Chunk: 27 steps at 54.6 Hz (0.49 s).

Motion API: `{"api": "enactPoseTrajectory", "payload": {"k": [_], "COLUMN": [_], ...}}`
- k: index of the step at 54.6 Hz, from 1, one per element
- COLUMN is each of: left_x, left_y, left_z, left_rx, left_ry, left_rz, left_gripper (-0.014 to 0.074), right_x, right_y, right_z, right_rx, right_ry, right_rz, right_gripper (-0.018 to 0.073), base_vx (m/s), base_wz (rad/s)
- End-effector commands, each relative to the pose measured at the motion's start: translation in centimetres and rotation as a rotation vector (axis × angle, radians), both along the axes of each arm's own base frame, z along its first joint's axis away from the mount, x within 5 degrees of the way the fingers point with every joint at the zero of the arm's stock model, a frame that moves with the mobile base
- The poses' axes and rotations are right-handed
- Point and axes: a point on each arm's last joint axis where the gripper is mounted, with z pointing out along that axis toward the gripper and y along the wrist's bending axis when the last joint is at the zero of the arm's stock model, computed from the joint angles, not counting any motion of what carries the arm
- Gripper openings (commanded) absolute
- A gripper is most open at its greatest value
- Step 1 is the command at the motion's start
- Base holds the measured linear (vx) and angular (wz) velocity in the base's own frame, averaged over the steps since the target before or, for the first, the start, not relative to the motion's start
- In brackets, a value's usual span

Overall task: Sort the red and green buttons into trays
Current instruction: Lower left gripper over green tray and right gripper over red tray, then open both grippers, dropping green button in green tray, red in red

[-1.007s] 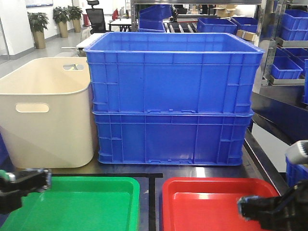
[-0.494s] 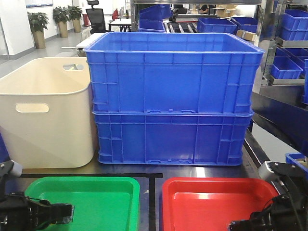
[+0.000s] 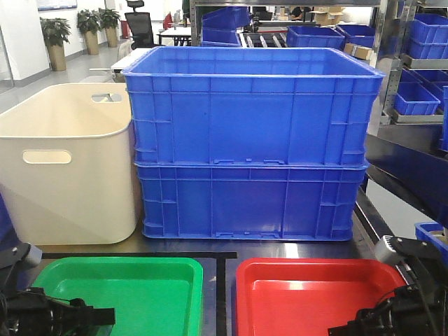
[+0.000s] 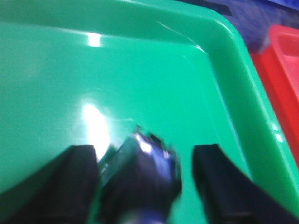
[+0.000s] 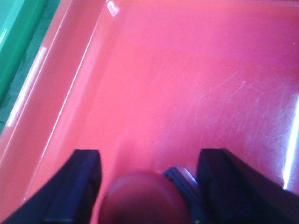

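The green tray point(image 3: 175, 264) lies front left and the red tray point(image 3: 308, 264) front right. My left gripper point(image 3: 105, 316) is low over the green tray point(image 4: 224, 28). Its jaws point(image 4: 145, 156) stand wide apart, with a blurred dark button point(image 4: 140, 172) with blue and green glints between them, apart from the right finger. My right gripper point(image 3: 339, 327) is low over the red tray point(image 5: 70, 60). Its jaws point(image 5: 150, 158) stand wide apart around a red domed button point(image 5: 142, 198) on a dark base.
Two stacked deep blue crates point(image 3: 252, 140) stand just behind the trays, with a cream tub point(image 3: 66, 164) to their left. A black strip of table point(image 3: 219, 280) separates the trays. Shelves with more blue crates point(image 3: 420, 70) stand at the right.
Both arms have come down and inward over their trays. The left gripper moved from the green tray's upper left to low over its floor; the right sank lower over the red tray.
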Motion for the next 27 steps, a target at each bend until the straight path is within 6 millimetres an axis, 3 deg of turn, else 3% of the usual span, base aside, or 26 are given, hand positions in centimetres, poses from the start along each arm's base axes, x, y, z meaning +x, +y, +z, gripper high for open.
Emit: {"api": "enactPoseTrajectory", "payload": {"k": [1, 8, 15, 21, 27], "left_x": [-0.1, -0.2, -0.3, -0.5, -1.3], "left_y": [-0.6, -0.7, -0.7, -0.7, -0.7], "left_z": [1.9, 2.0, 3.3, 6.5, 11.3], "left_rx": [-0.075, -0.091, -0.115, -0.119, -0.129], "left_ry": [-0.040, -0.037, -0.081, -0.192, -0.357], "left_rz": [-0.033, -0.044, -0.026, -0.033, -0.050], "left_gripper": [0.0680, 0.0689, 0.0666, 0.0646, 0.0638], "right_x": [0.4, 0.4, 0.0, -0.8, -2.3], "right_y": [0.0, 0.2, 0.1, 0.1, 0.0], "right_z": [1.9, 2.8, 5.8, 9.1, 12.4], "right_rx": [0.037, 0.072, 0.066, 0.047, 0.030], "right_ry": [-0.078, -0.109, -0.221, -0.352, -0.480], "right_rz": [-0.030, -0.046, -0.041, -0.030, -0.022], "right_gripper": [0.0555, 0.0549, 0.0545, 0.0544, 0.0544], "base_vx": [0.00, 0.00, 0.00, 0.00, 0.00], "base_wz": [0.00, 0.00, 0.00, 0.00, 0.00]}}
